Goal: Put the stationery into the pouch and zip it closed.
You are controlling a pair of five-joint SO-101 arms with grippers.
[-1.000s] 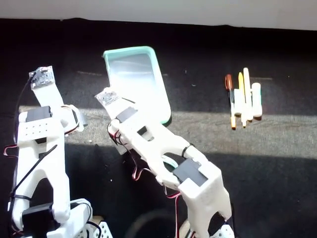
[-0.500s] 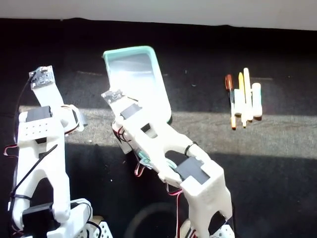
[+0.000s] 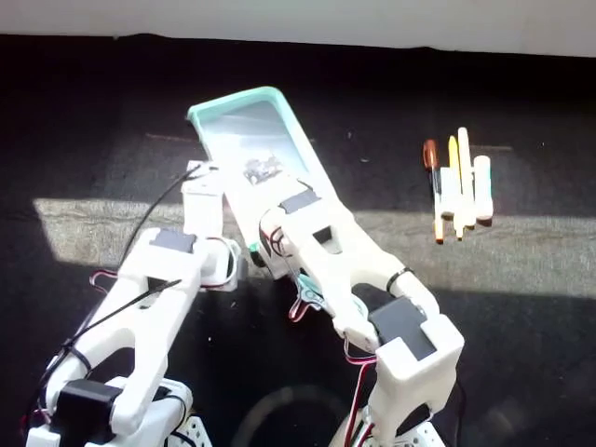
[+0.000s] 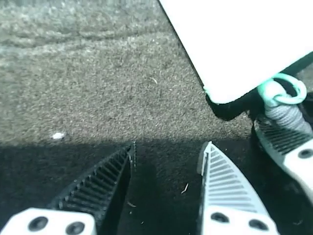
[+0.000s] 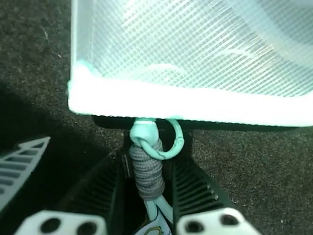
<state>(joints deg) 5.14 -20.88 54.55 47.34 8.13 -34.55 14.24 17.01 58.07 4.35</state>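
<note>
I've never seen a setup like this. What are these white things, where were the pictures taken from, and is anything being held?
They are two white robot arms at a table with a dark surface. One picture looks down from above; the other two come from a camera on each arm's wrist. On the table are a translucent mesh pouch with mint-green edging and, apart from it, a cluster of pens and markers. The right claw is shut on the pouch's grey cord zipper pull. The left claw is open, empty, beside the pouch's corner.
</note>
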